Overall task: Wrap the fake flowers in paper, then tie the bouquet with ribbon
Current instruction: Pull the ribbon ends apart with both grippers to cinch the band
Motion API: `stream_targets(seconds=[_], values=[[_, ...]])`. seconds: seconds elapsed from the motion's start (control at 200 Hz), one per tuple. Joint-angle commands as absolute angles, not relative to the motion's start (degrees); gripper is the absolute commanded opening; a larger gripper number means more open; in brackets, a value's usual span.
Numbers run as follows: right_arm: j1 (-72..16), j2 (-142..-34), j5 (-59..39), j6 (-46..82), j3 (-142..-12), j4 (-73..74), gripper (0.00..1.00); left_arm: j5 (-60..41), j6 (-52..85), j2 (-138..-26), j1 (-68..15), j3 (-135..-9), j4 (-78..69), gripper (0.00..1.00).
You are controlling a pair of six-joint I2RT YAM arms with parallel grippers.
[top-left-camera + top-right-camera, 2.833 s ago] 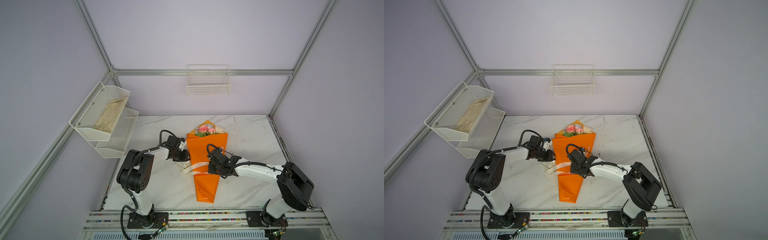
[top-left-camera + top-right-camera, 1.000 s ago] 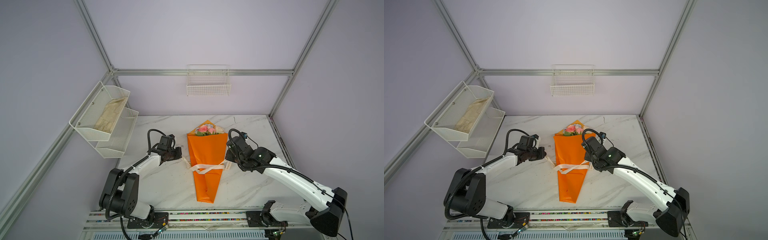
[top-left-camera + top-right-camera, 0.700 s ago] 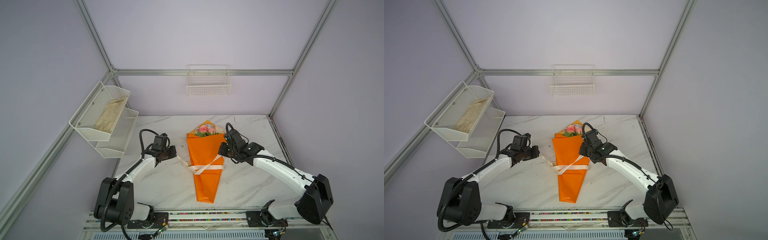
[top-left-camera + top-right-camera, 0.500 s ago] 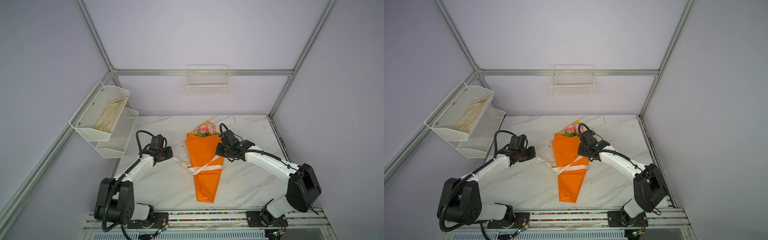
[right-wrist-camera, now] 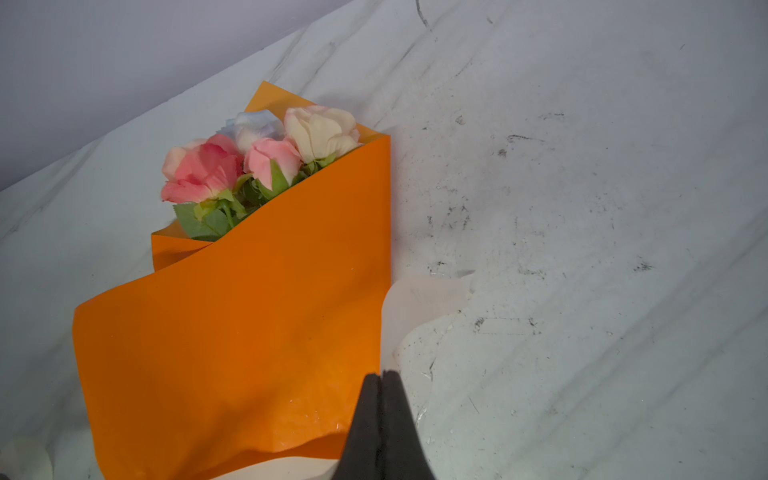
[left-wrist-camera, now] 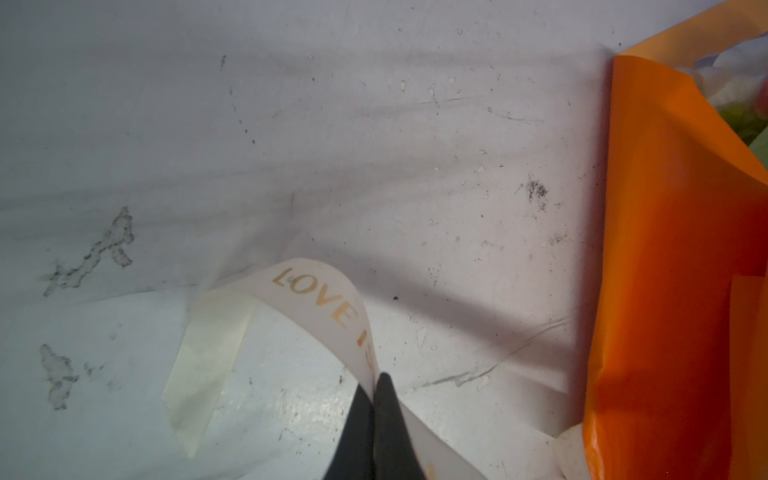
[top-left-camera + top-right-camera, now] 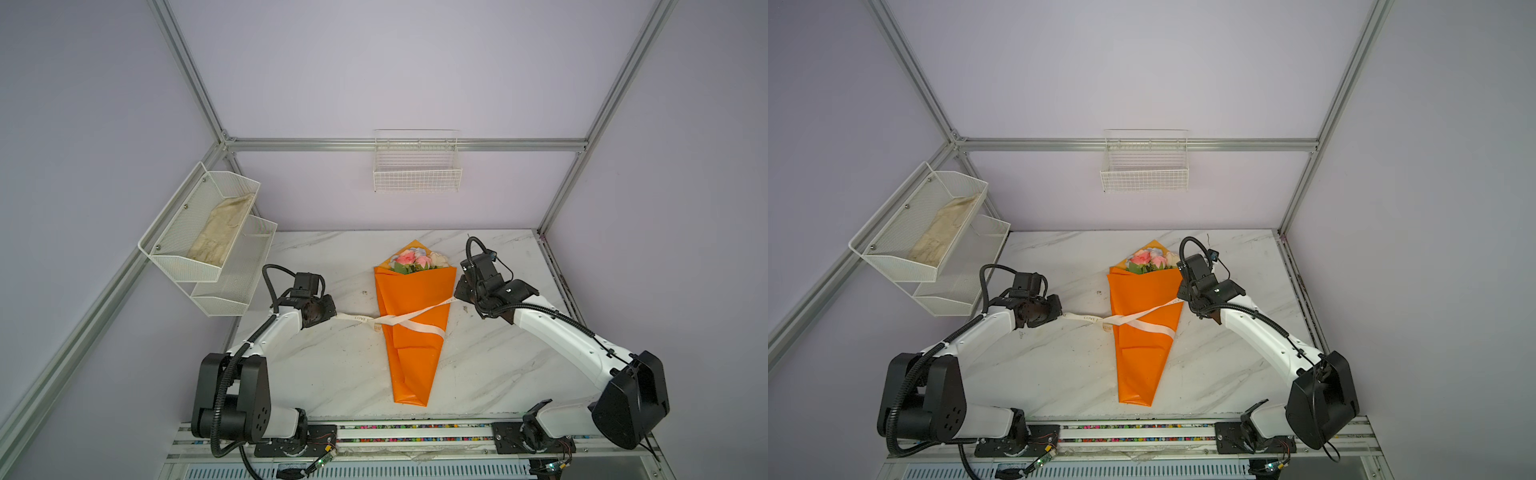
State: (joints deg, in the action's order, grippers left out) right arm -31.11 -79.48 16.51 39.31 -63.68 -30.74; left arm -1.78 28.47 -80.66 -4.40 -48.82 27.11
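Four roses (image 5: 257, 153) crown orange-wrapped bouquet (image 7: 409, 357); left tool (image 6: 374, 382) pinches ribbon (image 6: 316, 295); right tool (image 5: 381, 374) seemingly likewise.

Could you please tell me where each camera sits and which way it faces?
Both top views: high over the table's near edge, looking down; left arm and right arm show.
Left wrist: on the left arm, looking past the left hand, shut on the ribbon.
Right wrist: on the right arm, looking past the right hand at the bouquet.
Shared: all show the bouquet.
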Motion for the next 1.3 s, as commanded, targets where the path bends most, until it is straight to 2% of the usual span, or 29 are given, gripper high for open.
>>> stream_targets(seconds=[0.0, 0.35, 0.465, 0.53, 0.64, 0.75, 0.86, 1.045, 1.29], values=[[-29.6, -79.3, 17.9, 39.3, -60.7, -33.8, 0.00, 1.0, 28.8, -80.5, -3.1, -48.6, 27.8, 0.00], [-25.4, -73.3, 18.0, 41.6, -50.9, -36.6, 0.00, 3.0, 29.1, -81.9, -2.3, -46.9, 29.1, 0.00], [-25.2, -70.1, 15.0, 45.0, -45.3, -34.0, 0.00, 0.4, 29.2, -81.5, -2.3, -45.3, 28.1, 0.00], [-25.1, -69.6, 10.3, 43.9, -43.8, -29.2, 0.00, -3.3, 29.3, -79.3, -2.3, -44.4, 26.6, 0.00], [-25.2, -71.7, 0.2, 43.0, -44.0, -23.6, 0.15, -9.2, 29.4, -79.7, -2.3, -43.6, 24.4, 0.00], [-25.1, -71.9, -3.1, 44.8, -44.2, -22.3, 0.32, -11.0, 29.8, -79.6, -2.4, -43.6, 23.9, 0.00], [-25.2, -68.3, -6.7, 48.8, -42.1, -19.3, 0.43, -11.2, 30.6, -78.5, -2.4, -42.6, 22.6, 0.00], [-25.2, -65.1, -12.6, 59.6, -33.3, -11.7, 0.46, -11.9, 30.6, -78.1, -2.3, -42.6, 22.3, 0.00], [-25.4, -70.2, -10.5, 62.3, -31.3, -10.0, 0.47, -13.1, 30.4, -77.5, -2.3, -42.4, 21.5, 0.00]])
